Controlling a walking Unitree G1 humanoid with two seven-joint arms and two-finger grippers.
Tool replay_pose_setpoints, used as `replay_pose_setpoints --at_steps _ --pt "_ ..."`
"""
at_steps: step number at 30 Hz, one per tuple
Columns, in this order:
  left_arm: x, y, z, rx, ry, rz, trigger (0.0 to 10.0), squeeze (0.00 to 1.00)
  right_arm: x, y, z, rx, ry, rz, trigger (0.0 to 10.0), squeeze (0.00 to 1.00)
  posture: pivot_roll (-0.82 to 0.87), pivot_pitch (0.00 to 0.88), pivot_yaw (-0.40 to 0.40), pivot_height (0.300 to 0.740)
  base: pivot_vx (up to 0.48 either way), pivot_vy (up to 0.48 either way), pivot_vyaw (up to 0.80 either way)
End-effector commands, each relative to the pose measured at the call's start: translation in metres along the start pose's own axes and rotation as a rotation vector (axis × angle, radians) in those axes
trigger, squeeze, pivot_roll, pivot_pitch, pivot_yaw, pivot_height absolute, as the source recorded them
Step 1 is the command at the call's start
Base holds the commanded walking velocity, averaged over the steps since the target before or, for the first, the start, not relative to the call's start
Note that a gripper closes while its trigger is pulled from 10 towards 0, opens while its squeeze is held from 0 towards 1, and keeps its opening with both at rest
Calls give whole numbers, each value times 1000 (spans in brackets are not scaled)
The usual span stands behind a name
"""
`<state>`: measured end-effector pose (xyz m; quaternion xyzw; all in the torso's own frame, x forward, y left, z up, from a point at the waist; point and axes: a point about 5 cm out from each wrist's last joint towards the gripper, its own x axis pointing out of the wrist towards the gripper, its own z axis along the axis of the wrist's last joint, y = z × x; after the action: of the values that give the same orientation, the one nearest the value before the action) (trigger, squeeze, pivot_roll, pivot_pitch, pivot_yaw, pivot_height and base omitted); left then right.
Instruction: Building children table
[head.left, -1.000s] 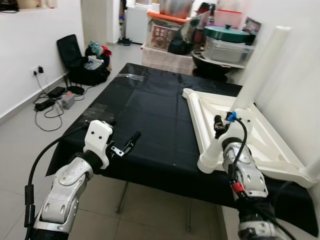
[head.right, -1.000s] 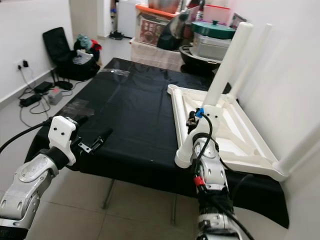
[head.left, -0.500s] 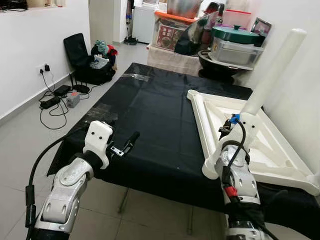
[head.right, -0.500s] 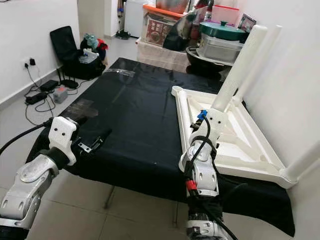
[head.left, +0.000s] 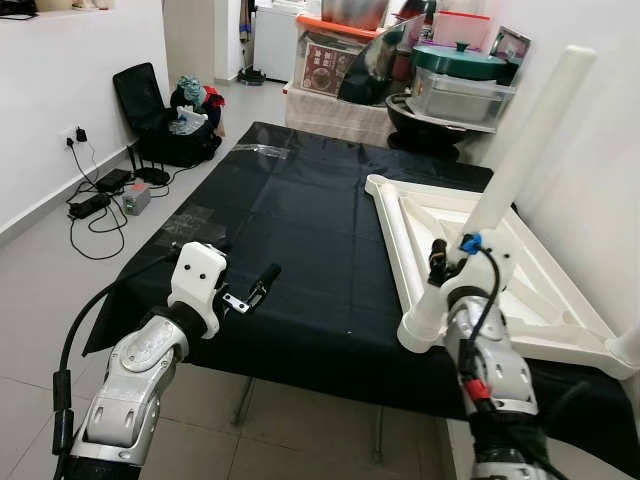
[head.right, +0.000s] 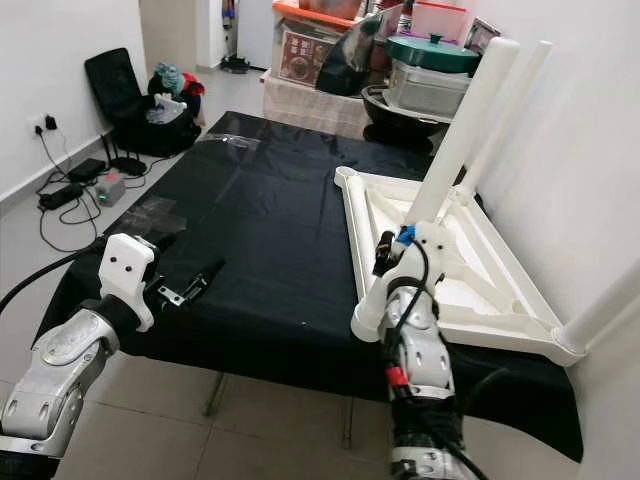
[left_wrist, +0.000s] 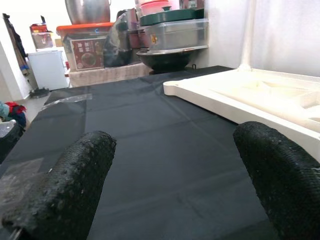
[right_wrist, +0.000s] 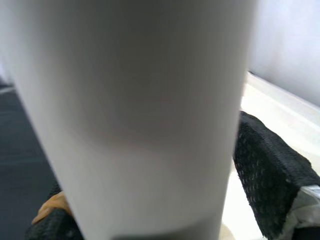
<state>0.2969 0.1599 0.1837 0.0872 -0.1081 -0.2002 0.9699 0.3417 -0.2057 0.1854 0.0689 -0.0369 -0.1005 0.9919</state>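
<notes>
Upside down on the black-covered counter (head.left: 300, 230) lies a white tabletop (head.left: 480, 260). Right pincer (head.left: 447, 262) grips a white leg (head.left: 520, 150) at its near corner; left pincer (head.left: 255, 290) hovers open.

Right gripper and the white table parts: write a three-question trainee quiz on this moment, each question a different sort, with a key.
1. True or false: the right gripper is shut on the table leg.
2. Multiple choice: the upturned white tabletop lies on a) bare floor b) black table cover c) a chair.
3. Fill in: the left gripper hovers open near the cover's ____ edge.

Key: 1 true; 2 b; 3 near (front), on the robot's left.
</notes>
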Motion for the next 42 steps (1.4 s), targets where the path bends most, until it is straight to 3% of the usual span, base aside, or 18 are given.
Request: replay_pose_setpoints --at_steps 1,2,3,4,5,9,11,19,20,22,23,24,25,28,33,34,38,42 --pt "2 -3 -1 -8 -1 -24 10000 0 2 0 9 7 -42 86 10000 0 104 0 -140 740 0 0 0" --pt "2 -3 0 -7 -1 -25 10000 0 1 3 12 4 -52 192 10000 0 103 0 -140 740 0 0 0" --pt "2 -3 0 -7 -1 -25 10000 0 1 3 12 4 -52 192 10000 0 103 0 -140 740 0 0 0" --pt "2 -2 -1 -6 -1 -26 10000 0 -1 10 15 -44 -49 333 10000 0 97 0 -139 740 0 0 0" --pt "2 -2 -1 -6 -1 -26 10000 0 -1 10 15 -44 -49 333 10000 0 97 0 -139 740 0 0 0" --pt "6 -5 1 -5 -13 -42 10000 0 -7 45 8 -156 5 680 10000 0 113 0 -144 740 0 0 0" --pt "6 -6 2 -3 -15 -45 10000 0 -8 58 1 -205 27 777 10000 0 124 0 -153 740 0 0 0" --pt "3 -1 2 9 -12 -32 10000 0 -4 77 -2 -234 40 895 10000 0 148 0 -169 740 0 0 0" --pt "3 -1 3 10 -13 -31 10000 0 0 79 0 -228 38 888 5176 0 148 0 -169 740 0 0 0" --pt "3 -2 3 10 -14 -31 10000 0 4 80 2 -220 37 883 5176 0 148 0 -169 740 0 0 0" --pt "2 -2 3 10 -13 -31 10000 0 8 79 5 -207 34 859 2824 0 154 0 -174 740 0 0 0" --pt "2 -2 3 10 -13 -31 10000 0 8 79 5 -207 34 859 2824 0 154 0 -174 740 0 0 0" --pt "1 -2 3 10 -13 -30 10000 0 11 79 7 -199 29 844 0 0 155 0 -173 740 0 0 0" --pt "1 -2 2 10 -12 -30 10000 0 13 78 7 -194 26 829 0 0 155 0 -173 740 0 0 0" --pt "2 -2 2 10 -9 -35 10000 0 19 67 8 -158 10 672 0 0 138 0 -158 740 0 0 0" --pt "3 -3 2 8 -8 -41 10000 0 22 54 9 -142 -7 544 0 0 130 0 -154 740 0 0 0" --pt "3 -3 2 6 -8 -46 10000 0 25 40 11 -149 -27 409 0 0 120 0 -148 740 0 0 0" --pt "3 -4 1 1 -5 -48 10000 0 27 5 12 -131 -22 61 0 0 107 0 -144 740 0 0 0"
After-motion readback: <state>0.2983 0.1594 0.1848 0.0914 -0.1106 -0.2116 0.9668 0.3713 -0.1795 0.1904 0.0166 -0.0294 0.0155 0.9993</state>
